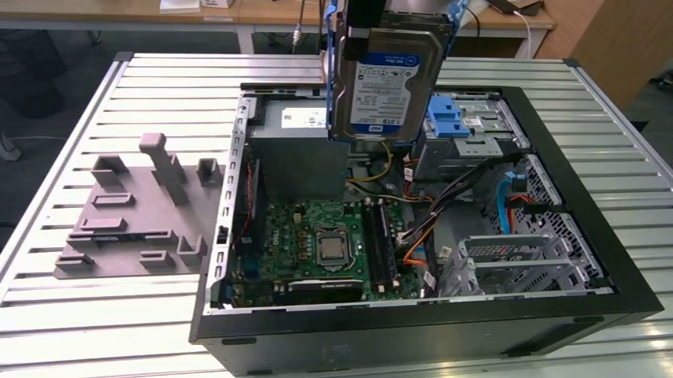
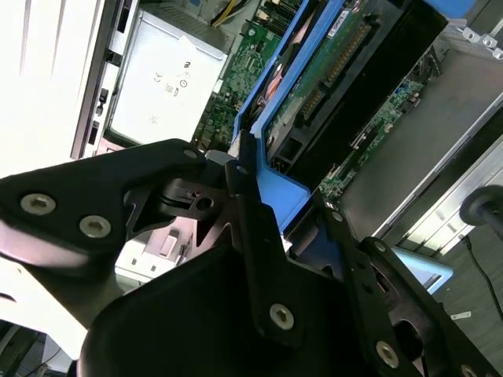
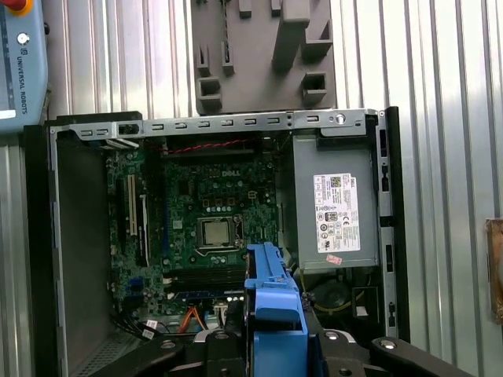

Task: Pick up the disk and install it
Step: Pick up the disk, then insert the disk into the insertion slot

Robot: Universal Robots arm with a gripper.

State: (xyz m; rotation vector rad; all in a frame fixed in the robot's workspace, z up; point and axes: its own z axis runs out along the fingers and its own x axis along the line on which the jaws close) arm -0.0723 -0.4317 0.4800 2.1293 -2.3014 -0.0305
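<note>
Pincer (image 3: pixel 273 345) gripping disk (image 1: pixel 387 87) from above, disk upright over open computer case (image 1: pixel 421 327)

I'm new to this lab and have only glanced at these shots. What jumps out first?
The disk, silver with a blue frame, hangs clamped in the jaws above the open computer case. Inside the case, the green motherboard lies exposed. A grey moulded fixture sits on the slatted table, beside the case at the exterior view's left.

Glossy metal disk (image 1: pixel 392 79) in smooth blue plastic frame (image 3: pixel 271 314); ribbed matt metal table (image 1: pixel 74 331).
</note>
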